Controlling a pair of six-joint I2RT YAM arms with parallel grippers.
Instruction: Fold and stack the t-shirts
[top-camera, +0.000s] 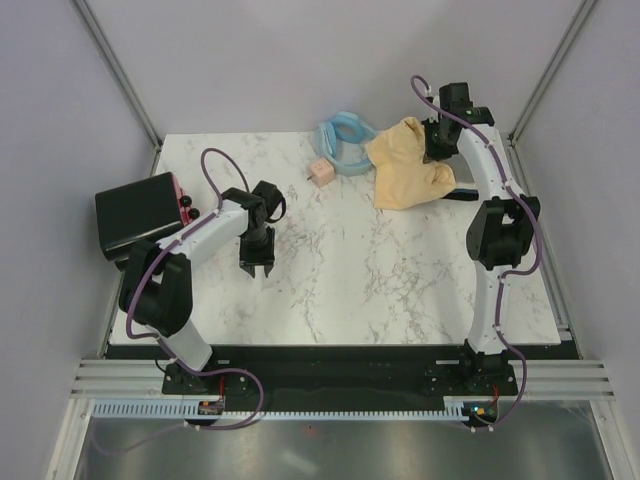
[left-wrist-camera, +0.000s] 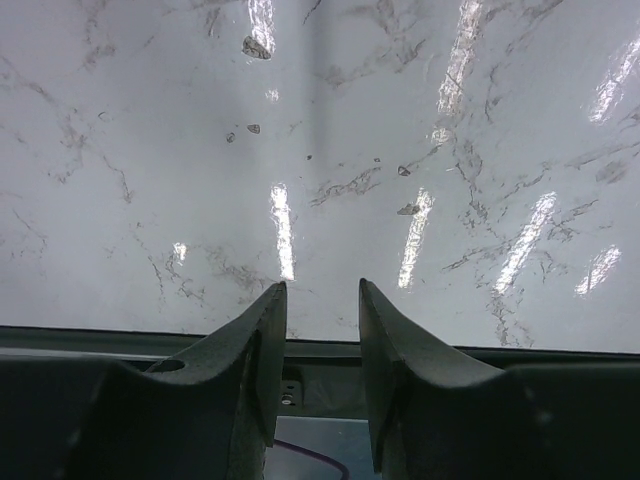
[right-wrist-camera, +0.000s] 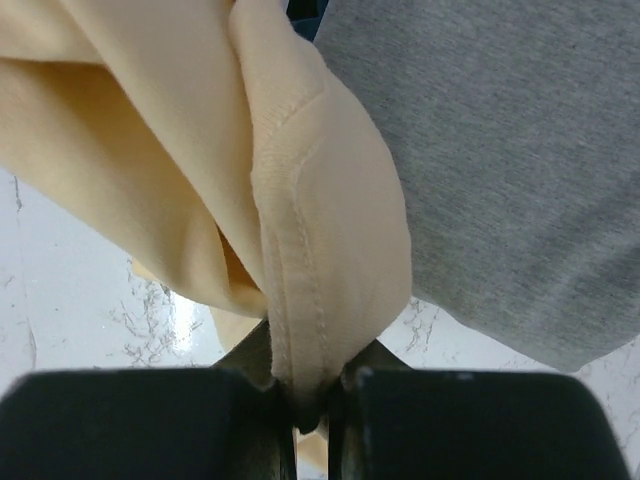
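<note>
White marble-veined table (top-camera: 380, 270): bare across the middle, likely kept so as a folding space. Everything else pushed to the far edge or the left side.

Pale yellow-cream cloth t-shirt (top-camera: 400, 175): bunched and unfolded at 1 o'clock on the table, with its upper part raised off the surface. Pinched by a stitched hem, probably so as to be laid on the pile at the far right.

Black rectangular box with a pink-red side (top-camera: 140, 212): at 9 o'clock, overhanging the table's left edge, well apart from the shirts. No part in the folding, judging by the task.

Grey marl knit t-shirt (right-wrist-camera: 500, 150): seen mostly from the right wrist, just beside the yellow one and partly behind it. Lying flat, it seems.

Light blue ring-shaped thing (top-camera: 343, 138): at 12 o'clock, up against the yellow shirt's left edge.

Right end effector (right-wrist-camera: 310, 392): at 1 o'clock, clamped tight on a doubled fold of the yellow hem, with cloth filling the narrow gap between the fingers.

Left end effector (left-wrist-camera: 320, 290): at 8 o'clock over bare marble, fingers apart with nothing between them. Apparently parked idle while the right arm lays the shirt on the pile.

Small pink cube (top-camera: 320, 173): near 12 o'clock, just beside the ring.

A folded stack already seems to lie under the yellow shirt; not the start of the job.
</note>
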